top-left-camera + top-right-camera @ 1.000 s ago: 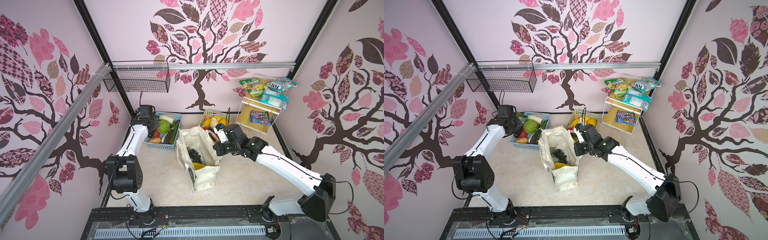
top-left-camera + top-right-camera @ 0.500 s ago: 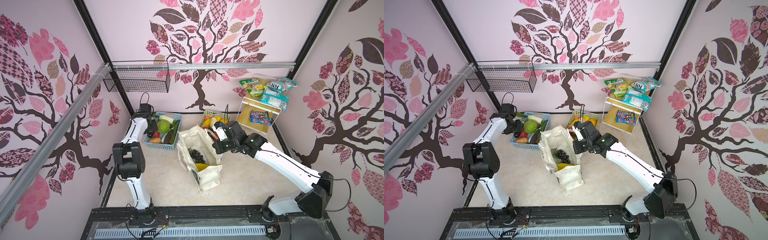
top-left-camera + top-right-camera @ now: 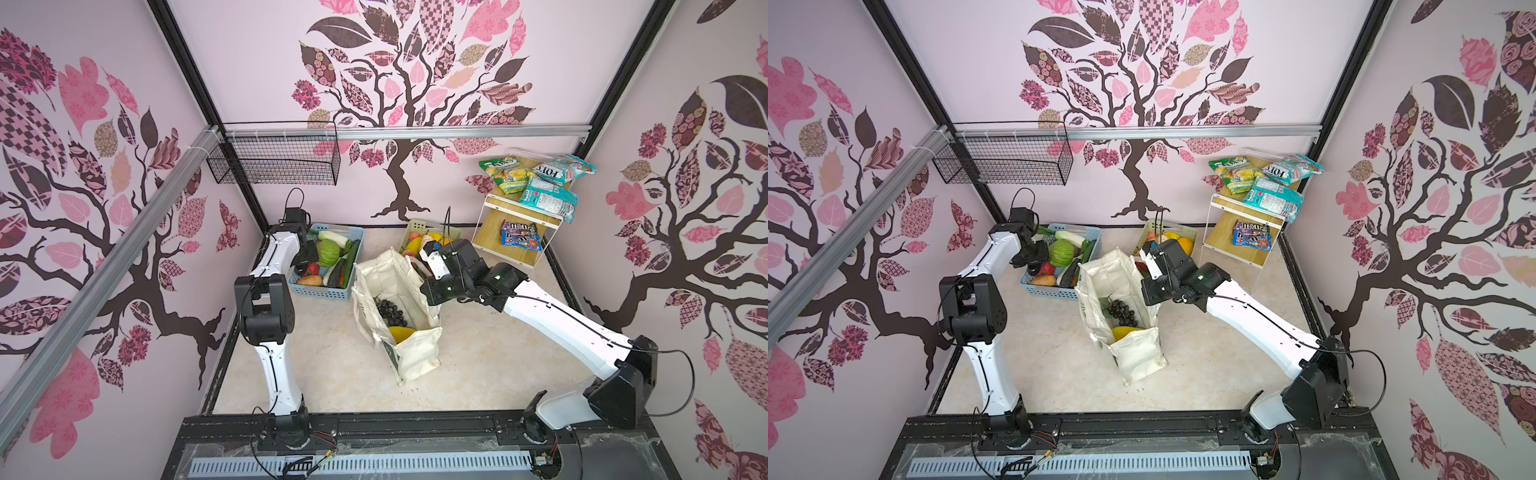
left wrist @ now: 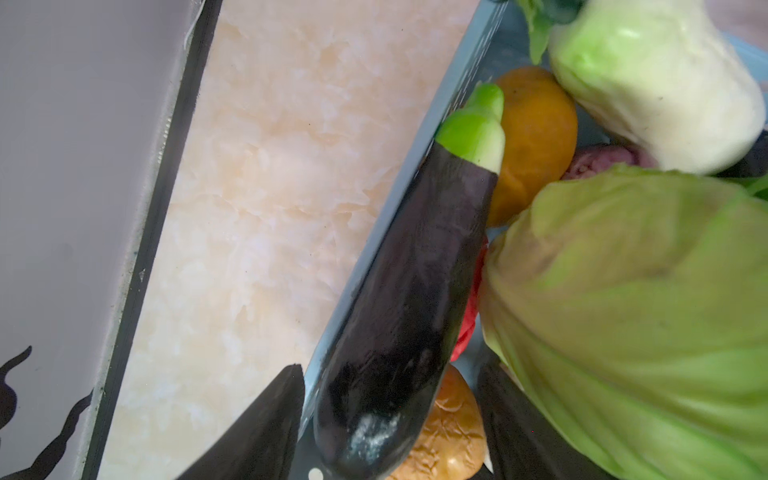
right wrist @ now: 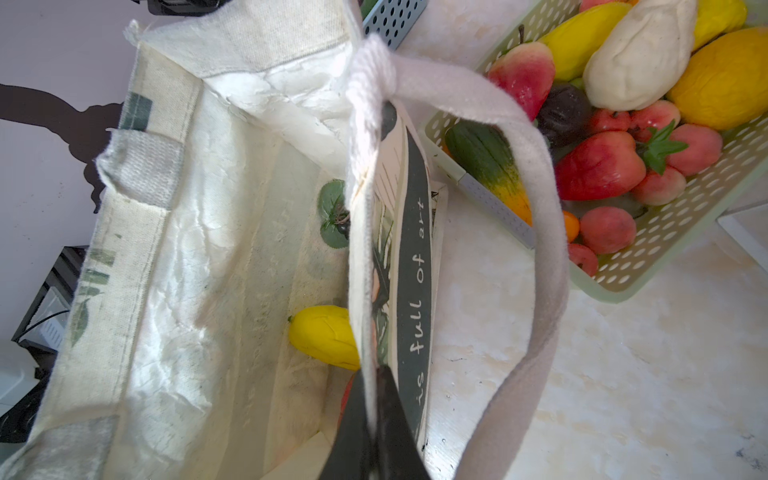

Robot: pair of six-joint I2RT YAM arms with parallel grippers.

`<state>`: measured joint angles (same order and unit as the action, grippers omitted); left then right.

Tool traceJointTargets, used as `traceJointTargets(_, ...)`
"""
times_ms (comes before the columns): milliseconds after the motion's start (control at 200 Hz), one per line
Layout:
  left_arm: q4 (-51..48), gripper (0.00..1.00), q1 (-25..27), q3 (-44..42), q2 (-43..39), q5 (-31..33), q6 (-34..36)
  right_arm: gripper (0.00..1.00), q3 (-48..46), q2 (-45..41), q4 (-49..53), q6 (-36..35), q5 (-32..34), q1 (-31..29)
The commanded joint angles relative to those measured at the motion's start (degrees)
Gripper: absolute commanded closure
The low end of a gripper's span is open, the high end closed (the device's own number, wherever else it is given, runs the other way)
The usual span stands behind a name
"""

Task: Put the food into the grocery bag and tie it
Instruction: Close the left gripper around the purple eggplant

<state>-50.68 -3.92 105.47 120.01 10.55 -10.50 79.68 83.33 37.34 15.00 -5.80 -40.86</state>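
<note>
Grocery bag (image 5: 174, 249) rim, pinched in right jaws, half hides banana (image 5: 322, 334).

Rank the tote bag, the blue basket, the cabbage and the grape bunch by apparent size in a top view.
1. grocery bag
2. blue basket
3. cabbage and grape bunch: they look about alike, so not ranked.
</note>
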Motion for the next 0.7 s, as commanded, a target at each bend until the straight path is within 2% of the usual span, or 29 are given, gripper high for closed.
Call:
traceJointTargets(0, 0.1, 0.32, 0.0, 2.3, 2.0, 1.2, 0.7, 1.0, 3.2, 1.0, -0.9, -0.3, 0.1, -0.3)
traceJointTargets(480, 3.0, 0.37, 0.8, 0.4, 3.7, 3.8, 0.1, 1.0, 2.0, 0.4, -1.5, -0.5, 0.1, -0.3)
traceJointTargets(695, 4.9, 0.46, 1.4, -2.3, 1.4, 5.8, -0.2, 1.0, 1.7, 0.0, -1.7, -0.5, 0.2, -0.3)
